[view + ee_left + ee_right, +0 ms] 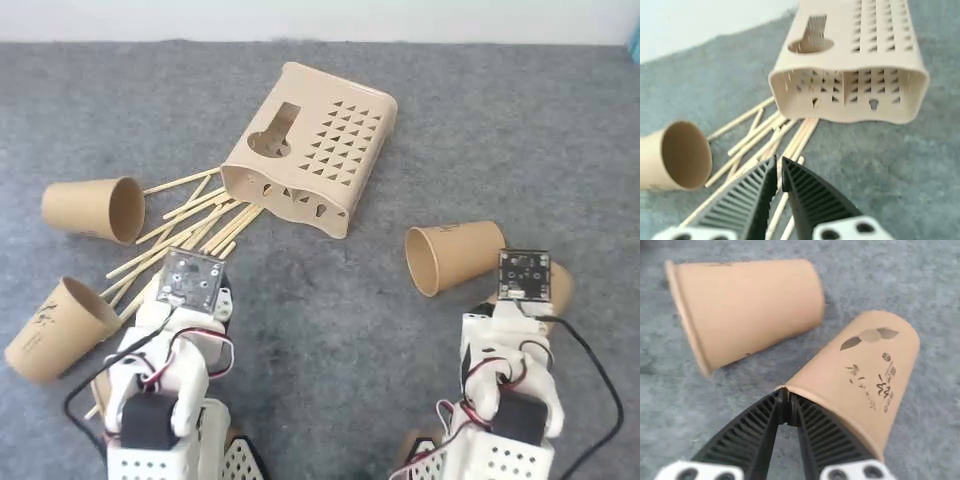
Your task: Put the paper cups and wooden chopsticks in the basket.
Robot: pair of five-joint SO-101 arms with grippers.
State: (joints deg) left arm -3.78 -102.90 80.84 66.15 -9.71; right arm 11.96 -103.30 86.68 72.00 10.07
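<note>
Flagging failure modes from here.

Right pincer (786, 400) is pressed together at the rim of the printed paper cup (865, 375), which lies on its side on the table (330, 300). Nothing is between the jaws; their tips just touch the edge. The rim is a thin paper wall, so once gripped it may buckle or slip out on the lift. The cup would also hang off one edge and could swing. The second cup (745, 310) lies just beside it, mouth turned roughly the same way, and a swinging cup could knock it rolling.

Left pincer (779, 172) is fully closed. It is not pinching a chopstick (772, 200), just held over them. A single stick held near one end will likely pivot in the jaws. The wooden chopsticks (195, 225) lie fanned and overlapping, so dragging one may scatter them.

Basket (340, 140) lies tipped on its side, open mouth toward the sticks. It looks light. Pushing anything into it probably slides or spins it, since nothing braces it. Items inside could also roll back out.

Two more cups, left cup (90, 208) and near-left cup (55, 330), lie on their sides beyond the sticks. Both are round, so a nudge rolls them away.
</note>
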